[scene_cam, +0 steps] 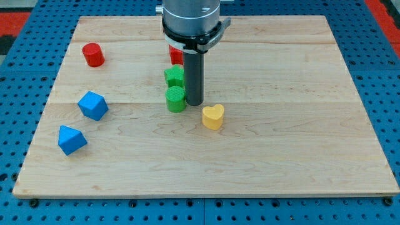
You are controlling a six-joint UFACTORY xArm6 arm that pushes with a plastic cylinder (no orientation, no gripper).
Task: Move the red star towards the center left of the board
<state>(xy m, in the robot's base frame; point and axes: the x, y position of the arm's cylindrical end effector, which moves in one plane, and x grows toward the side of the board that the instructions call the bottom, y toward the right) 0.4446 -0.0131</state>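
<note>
A red block [175, 55], probably the red star, is mostly hidden behind the arm near the board's top centre; its shape cannot be made out. My tip [194, 103] rests on the board below that block, right beside a green cylinder [176, 99]. A second green block [174, 77] sits just above the cylinder, left of the rod. A yellow heart [213, 117] lies just below and right of my tip.
A red cylinder [93, 55] stands at the upper left. Two blue blocks lie at the left, one [93, 105] above the other [71, 139]. The wooden board [300, 144] lies on a blue pegboard surface.
</note>
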